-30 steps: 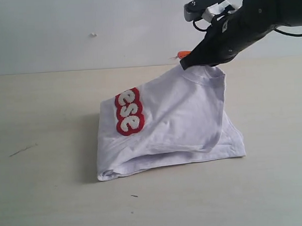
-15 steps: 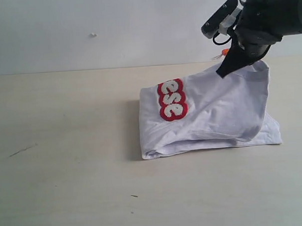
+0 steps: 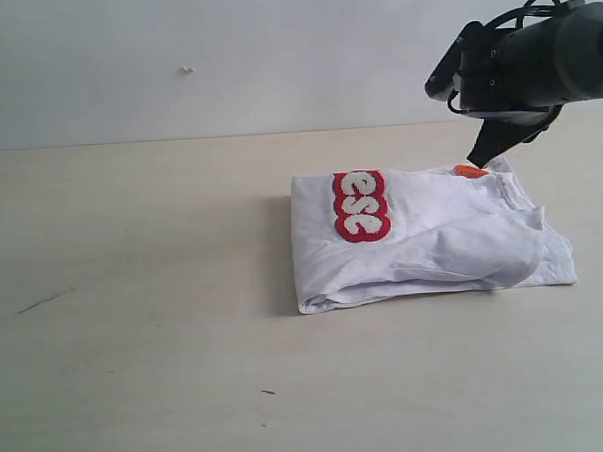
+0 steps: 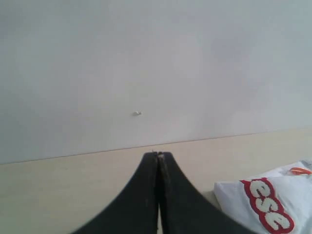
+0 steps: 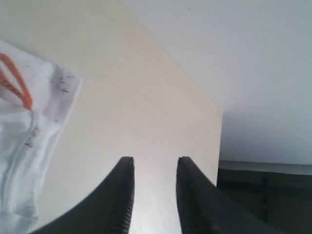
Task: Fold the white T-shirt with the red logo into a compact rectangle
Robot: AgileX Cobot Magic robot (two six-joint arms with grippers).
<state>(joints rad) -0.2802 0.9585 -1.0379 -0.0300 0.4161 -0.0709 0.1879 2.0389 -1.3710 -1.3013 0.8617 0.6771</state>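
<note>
The white T-shirt (image 3: 432, 240) lies folded in a bulky bundle on the table, right of centre. Part of the red logo (image 3: 361, 205) shows on its left end, reading "ese", and an orange neck tag (image 3: 469, 171) pokes out at the far side. In the exterior view my right gripper (image 3: 484, 156) hovers just above that tag; its jaws stand open and empty, with bare table between the fingers (image 5: 122, 195). The left wrist view shows the white T-shirt (image 4: 273, 204) off to one side. My left gripper (image 4: 158, 155) is shut on nothing, away from the cloth.
The tan table (image 3: 134, 293) runs to a white back wall (image 3: 224, 59). In the right wrist view the table's edge (image 5: 219, 146) drops to a dark floor just beyond the fingers.
My right gripper carried the collar end of the shirt rightward and down, let it go and opened. The shirt went from a raised tent to a flat bundle.
</note>
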